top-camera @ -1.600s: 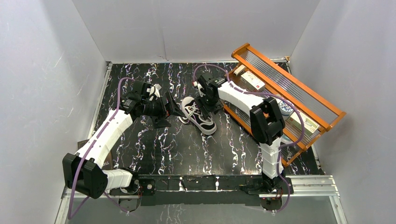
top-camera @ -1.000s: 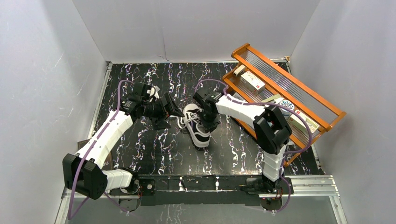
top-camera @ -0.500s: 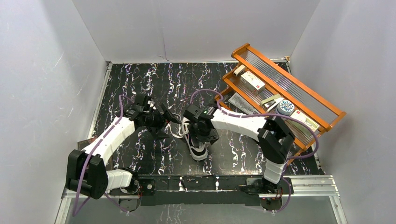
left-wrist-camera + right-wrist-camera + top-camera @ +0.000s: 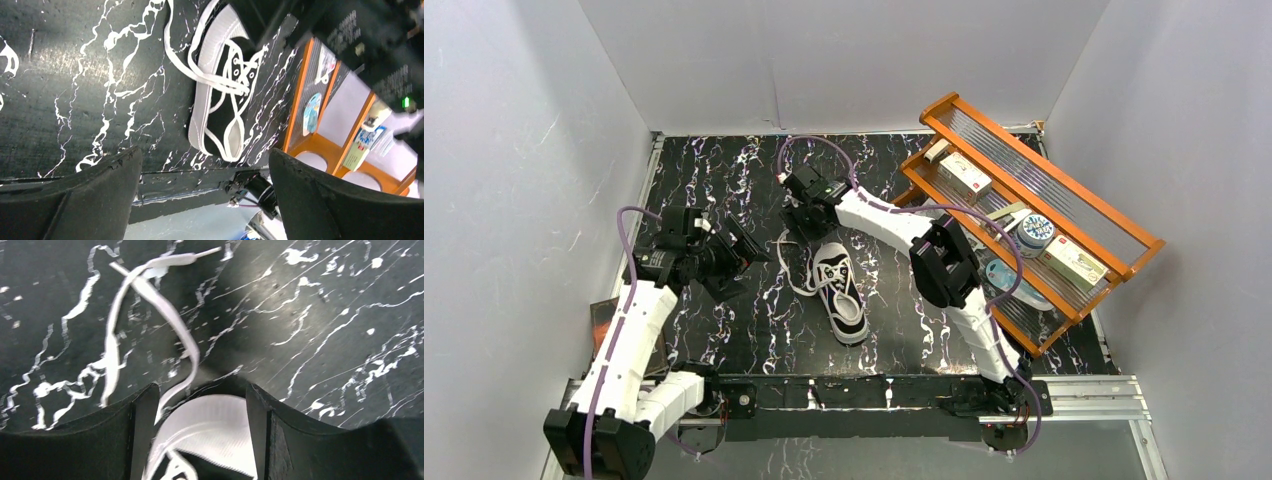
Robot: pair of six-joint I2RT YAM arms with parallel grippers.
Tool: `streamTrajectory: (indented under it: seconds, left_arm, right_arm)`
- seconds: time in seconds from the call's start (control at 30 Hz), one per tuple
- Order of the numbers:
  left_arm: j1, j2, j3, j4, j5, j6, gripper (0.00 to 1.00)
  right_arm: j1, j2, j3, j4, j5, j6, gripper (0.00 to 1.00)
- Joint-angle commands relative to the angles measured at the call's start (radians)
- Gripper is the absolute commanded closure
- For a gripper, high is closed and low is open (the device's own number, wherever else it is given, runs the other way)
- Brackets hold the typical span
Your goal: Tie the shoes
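a: what was the place like?
b: a black table (image 4: 724, 180) veined in white like marble, boxed in by plain white walls (image 4: 824, 60) on the left, far and right sides. an orange wooden rack (image 4: 1114, 225) lay tilted along the right side, with small boxes (image 4: 969, 178) and a round tin (image 4: 1034, 230) in it.
a: and the arms?
b: the left arm (image 4: 639, 320) rose from the near left corner and bent inward. its left gripper (image 4: 742, 258) aimed right at the sneaker (image 4: 839, 290), jaws spread wide, nothing between them. the right arm (image 4: 894, 225) stretched far across the middle. the right gripper (image 4: 809, 215) pointed down just beyond the toe cap (image 4: 210, 420), fingers parted, gripping nothing.
a: where was the shoe?
b: mid-table, toe far, heel near, untied. its laces (image 4: 789, 265) trailed loose on the table to its left.
a: counts?
b: two arms, one sneaker, one rack. i couldn't count the rack's contents.
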Motion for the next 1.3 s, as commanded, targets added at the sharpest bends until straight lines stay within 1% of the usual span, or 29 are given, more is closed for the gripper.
streamTrajectory:
  seconds: [0.0,0.03,0.1,0.17,0.37,0.53,0.63,0.67,0.77,0.87,0.93,1.0,1.03,1.07,1.1,1.13,1.2,1.27]
  left_arm:
    - [0.004,-0.087,0.016,-0.097,0.06,0.062,0.06]
    - [0.004,-0.089,0.024,-0.104,0.058,0.071,0.06]
    - [0.004,-0.086,0.05,-0.125,0.059,0.099,0.06]
    - [0.004,-0.086,0.057,-0.132,0.055,0.106,0.05]
    - [0.004,-0.089,0.031,-0.104,0.071,0.092,0.06]
    - [0.004,-0.079,0.012,-0.067,0.09,0.073,0.06]
    - [0.004,-0.068,0.015,-0.057,0.091,0.07,0.06]
    - [0.004,-0.066,0.014,-0.056,0.09,0.067,0.06]
    - [0.004,-0.061,0.017,-0.052,0.09,0.062,0.06]
    - [0.004,-0.055,0.024,-0.051,0.089,0.054,0.06]
    - [0.004,-0.051,0.026,-0.051,0.092,0.052,0.06]
    - [0.004,-0.045,0.032,-0.054,0.092,0.052,0.06]
    - [0.004,-0.042,0.035,-0.058,0.09,0.05,0.06]
    - [0.004,-0.04,0.032,-0.056,0.09,0.05,0.06]
    - [0.004,-0.038,0.028,-0.05,0.094,0.049,0.06]
    - [0.004,-0.036,0.022,-0.042,0.099,0.048,0.06]
    - [0.004,-0.027,0.008,-0.025,0.106,0.045,0.06]
    - [0.004,-0.016,-0.008,-0.001,0.116,0.037,0.06]
  right_arm:
    - [-0.034,0.043,0.083,0.061,-0.028,-0.098,0.29]
    - [-0.035,0.071,0.083,0.063,-0.021,-0.103,0.31]
    - [-0.037,0.133,0.109,0.048,-0.024,-0.108,0.42]
    - [-0.033,0.16,0.122,0.029,-0.017,-0.1,0.45]
    - [-0.03,0.135,0.108,0.027,-0.059,-0.084,0.42]
    - [-0.029,0.133,0.127,0.0,-0.033,-0.109,0.38]
    - [-0.021,0.138,0.162,-0.035,-0.014,-0.132,0.38]
    - [-0.019,0.133,0.148,-0.028,-0.013,-0.127,0.4]
    - [-0.002,0.129,0.093,-0.018,0.013,-0.111,0.52]
    - [0.035,0.147,0.033,0.029,0.029,-0.135,0.54]
    - [0.051,0.176,0.036,0.032,0.059,-0.141,0.56]
    - [0.049,0.209,0.104,-0.009,0.088,-0.116,0.65]
    - [0.04,0.196,0.162,-0.043,0.108,-0.078,0.79]
    - [0.024,0.169,0.168,-0.044,0.101,-0.056,0.84]
    - [0.006,0.137,0.164,-0.045,0.086,-0.027,0.94]
    - [-0.017,0.099,0.154,-0.043,0.058,0.002,1.0]
    - [-0.069,0.007,0.101,-0.017,-0.041,0.047,1.0]
    - [-0.117,-0.105,0.018,0.048,-0.156,0.069,1.0]
